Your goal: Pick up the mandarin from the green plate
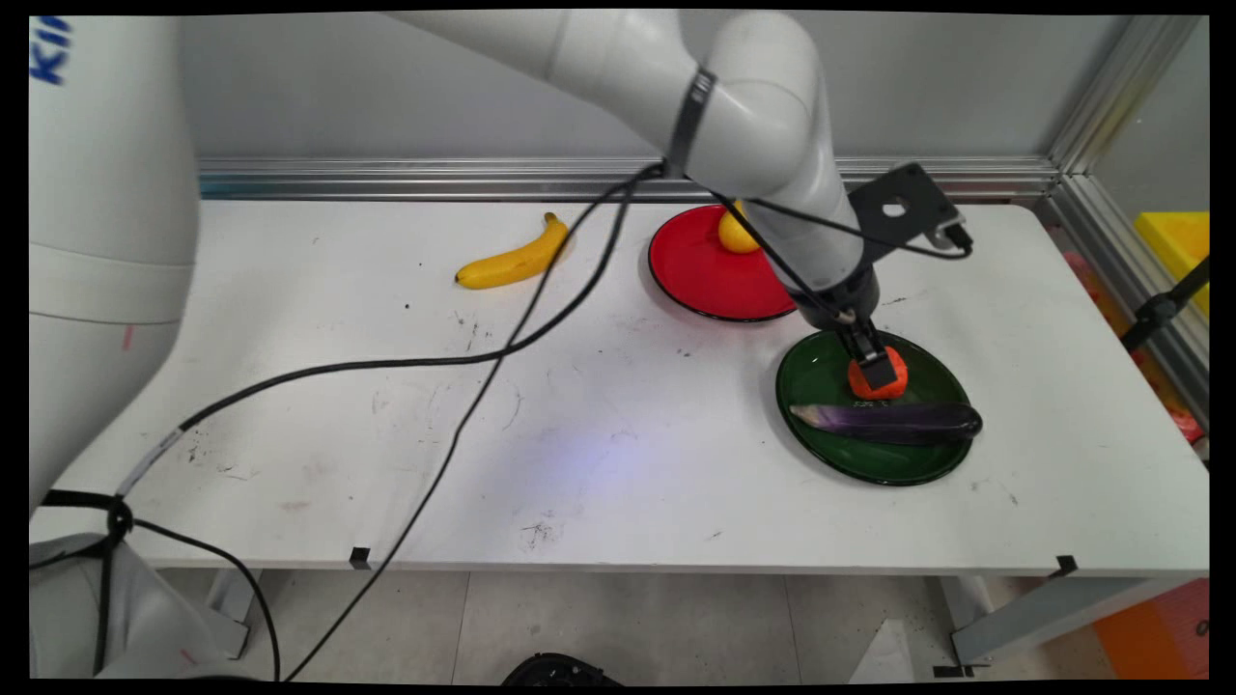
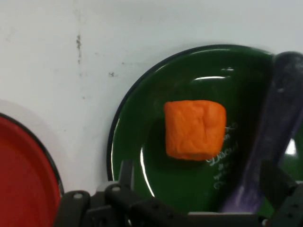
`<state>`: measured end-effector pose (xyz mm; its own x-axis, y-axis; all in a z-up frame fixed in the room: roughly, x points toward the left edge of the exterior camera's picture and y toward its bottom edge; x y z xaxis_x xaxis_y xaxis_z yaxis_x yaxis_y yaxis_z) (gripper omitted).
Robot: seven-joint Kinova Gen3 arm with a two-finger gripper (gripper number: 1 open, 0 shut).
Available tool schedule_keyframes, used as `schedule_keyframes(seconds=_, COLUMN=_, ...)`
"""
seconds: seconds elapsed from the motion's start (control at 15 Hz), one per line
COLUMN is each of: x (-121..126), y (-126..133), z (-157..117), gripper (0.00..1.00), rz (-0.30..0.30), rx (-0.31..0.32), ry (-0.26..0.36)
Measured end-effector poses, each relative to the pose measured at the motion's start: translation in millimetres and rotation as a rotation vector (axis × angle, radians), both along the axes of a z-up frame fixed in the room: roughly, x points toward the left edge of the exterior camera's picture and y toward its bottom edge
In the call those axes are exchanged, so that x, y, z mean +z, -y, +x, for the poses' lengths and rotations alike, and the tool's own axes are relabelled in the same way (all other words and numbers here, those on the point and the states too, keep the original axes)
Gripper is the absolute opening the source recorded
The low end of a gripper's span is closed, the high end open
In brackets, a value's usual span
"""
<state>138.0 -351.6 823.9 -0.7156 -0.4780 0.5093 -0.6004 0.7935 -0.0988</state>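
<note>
Orange block [image 2: 194,129], one eggplant [image 1: 888,422] on green plate [image 1: 821,372]; fingers [image 1: 877,370] above, spread wide; two plates total.

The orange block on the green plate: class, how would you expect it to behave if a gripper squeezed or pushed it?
The orange block looks soft: rounded corners and a creased top suggest it would give when squeezed. Its flat sides mean it should slide rather than roll. The green plate is glossy, so a push could send it skidding, perhaps against the eggplant lying beside it.
</note>
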Motion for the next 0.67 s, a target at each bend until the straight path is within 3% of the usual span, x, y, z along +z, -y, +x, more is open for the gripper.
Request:
schedule_keyframes(seconds=0.4, x=-40.7, y=25.8, z=-20.2, gripper=1.00, rz=0.022, rx=-0.020, ry=0.022)
schedule_keyframes(seconds=0.67, x=-53.7, y=35.8, z=-28.3, gripper=1.00, rz=0.028, rx=-0.034, ry=0.026)
